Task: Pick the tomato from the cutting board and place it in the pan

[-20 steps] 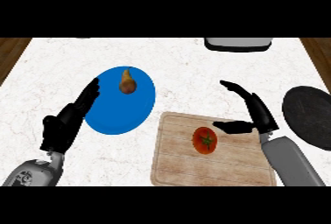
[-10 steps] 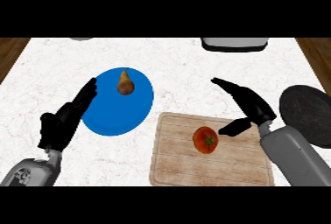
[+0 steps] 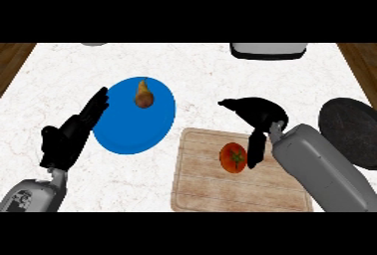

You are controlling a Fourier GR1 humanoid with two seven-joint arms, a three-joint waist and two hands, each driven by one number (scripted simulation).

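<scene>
Right hand [image 3: 258, 115] is over the board [image 3: 221, 194] now, fingers apart and arched, thumb hanging down just right of the tomato [image 3: 233, 157], and nothing is clamped yet. The tomato sits mid-board, untouched as far as I can tell. The pan [image 3: 352, 130] waits at the far right, well apart.

Here's the danger: the thumb is close on one side only. If it nudges before the fingers come round the far side, that round tomato could roll left, off the board toward the plate [image 3: 125, 134]. A shallow close could also squeeze it out.

Against half a second ago, the hand has swung in and dropped from the board's upper right corner to just beside the tomato, wrist turned over. The tomato hasn't moved. Left hand [image 3: 70, 137] rests open beside the plate, where the pear [image 3: 143, 94] lies, same as before.
</scene>
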